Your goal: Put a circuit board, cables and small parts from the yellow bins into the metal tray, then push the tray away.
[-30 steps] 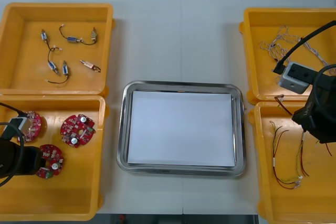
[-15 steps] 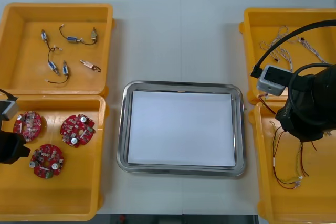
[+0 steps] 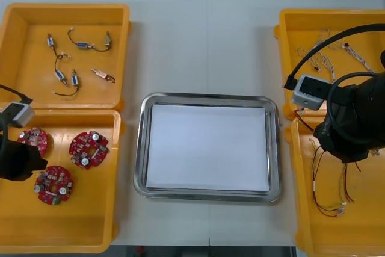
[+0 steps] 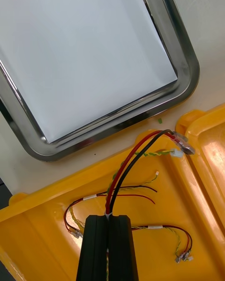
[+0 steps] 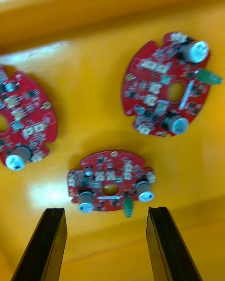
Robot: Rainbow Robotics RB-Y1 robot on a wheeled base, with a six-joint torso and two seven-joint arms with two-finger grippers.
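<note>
Three round red circuit boards lie in the near left yellow bin (image 3: 90,227). My left gripper (image 5: 107,210) hovers open over the nearest board (image 5: 110,182), a finger on either side of it; the left arm (image 3: 18,157) sits beside that board (image 3: 53,185). Over the near right bin (image 3: 325,233), my right gripper (image 4: 108,218) is shut on a red and black cable (image 4: 179,142) that rises from between its fingers toward the metal tray (image 4: 47,151). The right arm (image 3: 349,127) covers the gripper from above. The tray (image 3: 210,96) lies between the bins, white inside, with nothing in it.
The far left bin (image 3: 24,40) holds several small metal parts (image 3: 60,76). Pale twisted cables (image 3: 325,46) lie in the far right bin (image 3: 301,28). More red and yellow cables (image 4: 159,227) rest on the near right bin's floor.
My left arm rose and now hovers over the nearest board. The right arm shifted left toward the tray's edge with the cable.
</note>
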